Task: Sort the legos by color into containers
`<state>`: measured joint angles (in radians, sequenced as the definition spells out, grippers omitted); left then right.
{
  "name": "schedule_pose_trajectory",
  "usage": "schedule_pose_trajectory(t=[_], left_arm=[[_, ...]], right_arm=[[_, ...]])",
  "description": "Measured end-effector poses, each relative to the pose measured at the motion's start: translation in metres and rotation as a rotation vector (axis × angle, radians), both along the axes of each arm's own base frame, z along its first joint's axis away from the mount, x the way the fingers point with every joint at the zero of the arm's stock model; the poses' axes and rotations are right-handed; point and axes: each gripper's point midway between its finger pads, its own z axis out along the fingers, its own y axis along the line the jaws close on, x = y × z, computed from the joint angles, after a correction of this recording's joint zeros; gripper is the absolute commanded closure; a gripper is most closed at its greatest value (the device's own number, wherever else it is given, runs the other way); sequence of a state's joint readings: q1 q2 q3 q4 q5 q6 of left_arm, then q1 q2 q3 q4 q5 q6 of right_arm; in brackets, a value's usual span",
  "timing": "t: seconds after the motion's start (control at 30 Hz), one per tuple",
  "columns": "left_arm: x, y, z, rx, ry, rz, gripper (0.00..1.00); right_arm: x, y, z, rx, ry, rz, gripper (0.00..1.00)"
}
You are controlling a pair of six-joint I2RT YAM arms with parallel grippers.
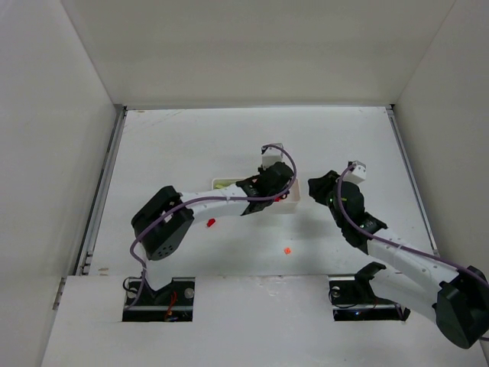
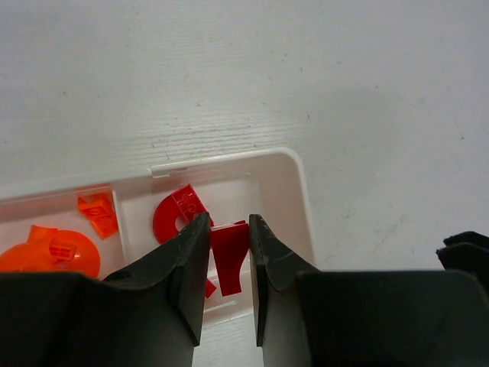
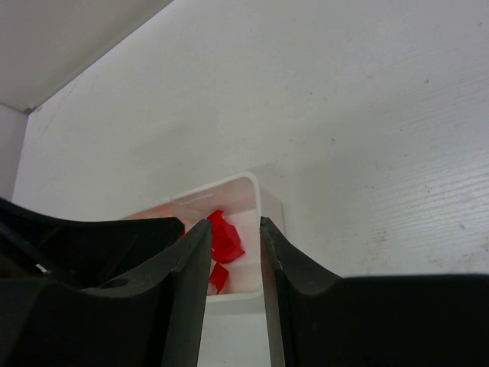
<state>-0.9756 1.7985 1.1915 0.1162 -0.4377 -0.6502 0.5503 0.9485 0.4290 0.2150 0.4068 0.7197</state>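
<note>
the left fingers (image 2: 229,222) are closed on a red lego (image 2: 229,260), pinched by its upper part so that its lower end hangs below the tips. they hang over the end compartment of the white tray (image 2: 294,195), the one at 3 o'clock in the left wrist view. a curved red piece (image 2: 174,215) lies in that compartment, at 10 o'clock from the held lego. across the thin divider, the middle compartment holds two orange pieces: a small angular one (image 2: 98,214) and a larger rounded one (image 2: 52,254) at 7 o'clock from it.

the right fingers (image 3: 233,223) stand a narrow gap apart with nothing between them. through that gap the tray's end compartment (image 3: 254,191) shows, with red pieces (image 3: 226,237) in it. the dark body of the left arm (image 3: 84,245) fills the 9 o'clock side of that view.

from above, the tray (image 1: 284,207) sits near the middle of the white bench (image 1: 191,145), its long side running from 9 to 3 o'clock. the left fingers (image 1: 267,183) are over its 3 o'clock end and the right fingers (image 1: 317,187) are just beside that end, further toward 3 o'clock, apart from the tray. something pale yellow-green (image 1: 220,183) shows at the tray's 9 o'clock end, too small to make out.

two legos lie loose on the bench: a red one (image 1: 211,222) at 7 o'clock from the tray, near the left arm's elbow, and an orange one (image 1: 287,250) at 6 o'clock from the tray's 3 o'clock end, well apart from it.
</note>
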Motion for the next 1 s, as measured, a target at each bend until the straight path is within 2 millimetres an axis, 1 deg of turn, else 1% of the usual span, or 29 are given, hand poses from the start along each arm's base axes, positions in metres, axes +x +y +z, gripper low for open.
schedule_pose_trajectory(t=[0.1,0.2,0.3,0.37,0.47,0.53,0.63,0.67,0.7,0.77,0.83,0.87,0.9,0.93,1.0], left_arm=[[0.003,-0.005,-0.012,0.021,0.013,-0.006,0.83],[0.004,-0.006,-0.02,0.035,0.023,-0.009,0.74],[0.003,-0.005,-0.022,0.043,0.026,-0.013,0.68],[0.003,-0.006,-0.022,0.042,0.024,-0.015,0.64],[0.003,-0.005,-0.02,0.04,0.021,-0.017,0.62],[0.002,-0.004,-0.013,0.03,0.014,-0.018,0.62],[-0.003,0.003,0.006,-0.001,-0.009,-0.02,0.63],[-0.006,0.007,0.013,-0.014,-0.019,-0.02,0.63],[-0.009,0.014,0.022,-0.029,-0.03,-0.018,0.63],[-0.016,0.029,0.036,-0.06,-0.053,-0.011,0.63],[-0.021,0.052,0.048,-0.087,-0.077,0.01,0.63],[-0.022,0.065,0.052,-0.098,-0.087,0.027,0.63],[-0.023,0.082,0.054,-0.104,-0.095,0.051,0.62],[-0.023,0.098,0.054,-0.108,-0.103,0.077,0.62],[-0.022,0.135,0.051,-0.11,-0.115,0.143,0.62]], right_arm=[[0.0,0.001,0.0,0.005,0.0,0.003,0.61],[0.0,0.002,0.0,0.008,0.001,0.009,0.59],[0.0,0.002,0.0,0.011,0.001,0.008,0.55],[0.0,0.002,0.0,0.01,0.003,0.009,0.55],[0.0,0.002,-0.005,0.002,0.014,0.007,0.55],[0.001,0.003,-0.012,-0.012,0.033,0.01,0.59],[-0.001,0.008,-0.021,-0.045,0.054,0.031,0.72],[-0.003,0.012,-0.021,-0.053,0.054,0.044,0.77],[-0.006,0.017,-0.021,-0.058,0.051,0.063,0.79],[-0.015,0.029,-0.019,-0.065,0.045,0.11,0.79],[-0.031,0.047,-0.021,-0.08,0.057,0.183,0.77],[-0.041,0.055,-0.024,-0.091,0.069,0.223,0.74],[-0.053,0.063,-0.027,-0.103,0.086,0.265,0.68],[-0.065,0.07,-0.032,-0.116,0.11,0.302,0.59],[-0.091,0.078,-0.043,-0.142,0.164,0.367,0.53]])
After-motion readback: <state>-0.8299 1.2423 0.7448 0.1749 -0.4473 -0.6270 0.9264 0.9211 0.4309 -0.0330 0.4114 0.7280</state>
